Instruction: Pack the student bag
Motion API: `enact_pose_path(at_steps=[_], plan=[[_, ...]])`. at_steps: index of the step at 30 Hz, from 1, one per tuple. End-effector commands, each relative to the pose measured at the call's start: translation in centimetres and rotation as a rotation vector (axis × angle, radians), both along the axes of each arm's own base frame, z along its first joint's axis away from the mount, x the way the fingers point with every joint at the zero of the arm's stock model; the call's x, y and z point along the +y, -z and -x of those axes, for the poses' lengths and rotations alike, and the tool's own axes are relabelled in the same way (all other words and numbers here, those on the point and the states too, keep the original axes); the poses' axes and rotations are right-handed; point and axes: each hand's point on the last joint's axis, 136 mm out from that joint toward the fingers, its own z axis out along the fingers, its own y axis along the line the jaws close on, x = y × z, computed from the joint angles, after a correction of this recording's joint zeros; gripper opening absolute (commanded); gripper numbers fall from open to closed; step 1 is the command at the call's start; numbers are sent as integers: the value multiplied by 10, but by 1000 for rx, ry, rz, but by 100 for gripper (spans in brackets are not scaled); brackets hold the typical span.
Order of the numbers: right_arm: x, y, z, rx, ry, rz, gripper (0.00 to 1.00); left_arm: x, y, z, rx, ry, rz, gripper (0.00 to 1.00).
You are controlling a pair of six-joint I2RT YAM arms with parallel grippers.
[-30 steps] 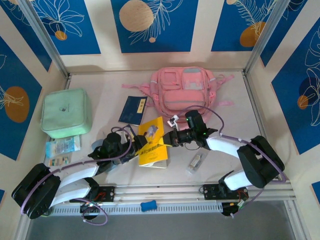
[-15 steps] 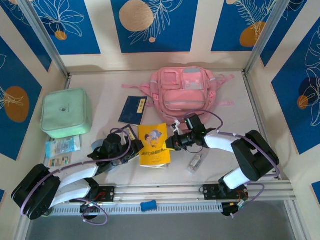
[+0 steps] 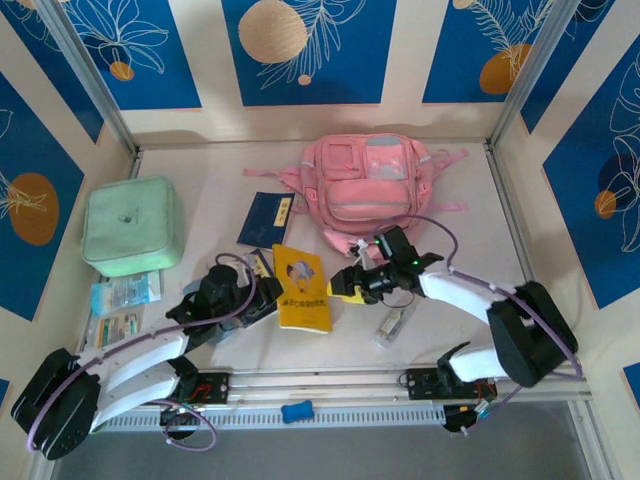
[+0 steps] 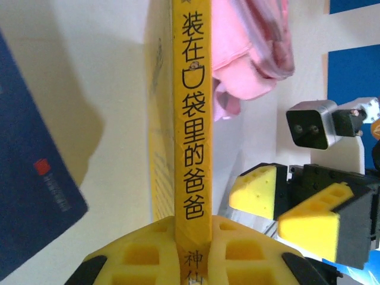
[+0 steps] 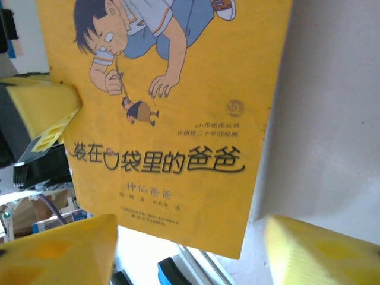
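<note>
Packing looks barely begun: left claw (image 4: pixel 191 240) clamps the yellow book (image 3: pixel 303 290), right claw (image 3: pixel 342 286) stands apart beside it; blue booklet (image 3: pixel 266 220) and green case (image 3: pixel 132 225) lie outside the pink backpack (image 3: pixel 368 180)

The student bag (image 3: pixel 368 180) is set at the back of the counter (image 3: pixel 470 270), with a booklet (image 3: pixel 266 220) just left and a soft case (image 3: pixel 132 225) farther left. Before the bag, a picture book (image 3: pixel 303 288) is flanked by the left gripper (image 3: pixel 268 291) and the right gripper (image 3: pixel 345 285).

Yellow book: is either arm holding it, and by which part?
The left gripper holds the yellow book clamped across its spine, near the lower end; the right gripper has its jaws open, holding nothing.
</note>
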Motion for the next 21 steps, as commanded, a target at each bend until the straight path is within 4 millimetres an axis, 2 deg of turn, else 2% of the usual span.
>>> enact_pose_path(at_steps=[1,4,9,11,15,17,21], plan=[[-9,-30,3,-18,12,-47,79,-11,-68,-12,-153,14,93,0],[-15,-62,0,-38,27,-145,98,-17,-105,-15,-208,27,148,0],[-30,-95,-13,-30,65,-271,99,-32,-167,-20,-309,79,224,0],[-32,-106,-18,-36,70,-315,99,-38,-186,-23,-347,94,262,0],[-28,-136,-22,-66,29,-412,99,-54,-217,-27,-401,123,328,0],[-26,-150,-24,-101,18,-444,99,-63,-225,-28,-416,143,345,0],[-27,-174,-22,-159,3,-496,99,-73,-224,-35,-420,143,346,0]])
